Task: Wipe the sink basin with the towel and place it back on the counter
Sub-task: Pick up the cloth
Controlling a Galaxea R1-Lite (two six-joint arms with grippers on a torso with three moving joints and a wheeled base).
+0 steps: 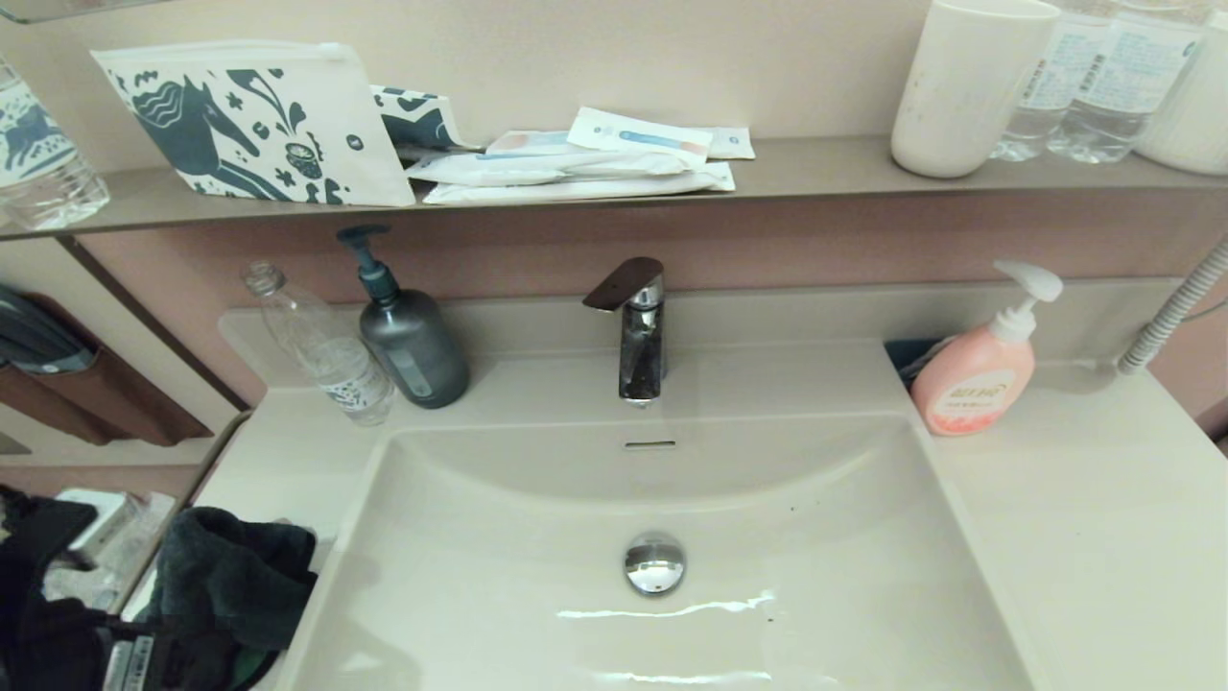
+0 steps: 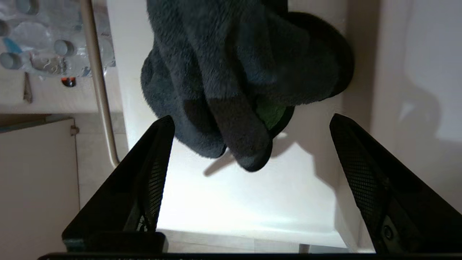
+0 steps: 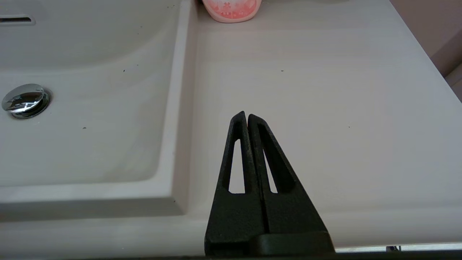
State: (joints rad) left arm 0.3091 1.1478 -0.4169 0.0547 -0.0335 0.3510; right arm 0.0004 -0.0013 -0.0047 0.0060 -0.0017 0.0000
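Bathroom table [image 1: 1074, 537] holds the towel [image 2: 234, 72], bunched at its left edge beside the sink basin [image 1: 537, 595]. Your left tool [image 2: 252, 124] is spread wide just short of it; push in deeper, then pinch. Your right tool [image 3: 247, 117] rests clenched, holding nothing.
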